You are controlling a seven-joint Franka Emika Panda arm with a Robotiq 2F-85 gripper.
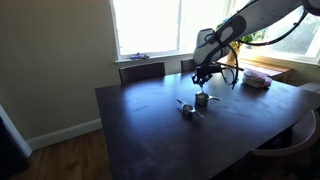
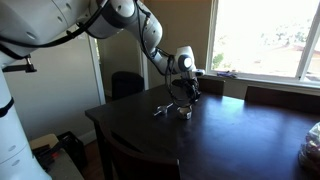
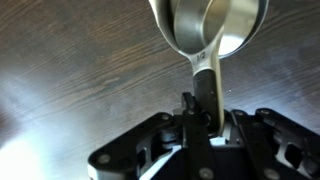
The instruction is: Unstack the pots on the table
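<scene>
- The black two-finger gripper [image 3: 205, 112] is clenched on the thin straight handle [image 3: 207, 75] of a small grey metallic measuring cup [image 3: 190, 25].
- A second grey measuring cup [image 1: 186, 107] is seen just beside it on the dark brown glossy wooden table [image 1: 150, 130].

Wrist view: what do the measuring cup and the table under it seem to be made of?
The measuring cup looks like metal, polished silver-grey: its bowl throws bright glare, but its thin straight handle has a dull black grip. The table looks like dark wood with a glossy finish: grain streaks run across it and light reflects off it, though veneer or laminate cannot be ruled out.
</scene>
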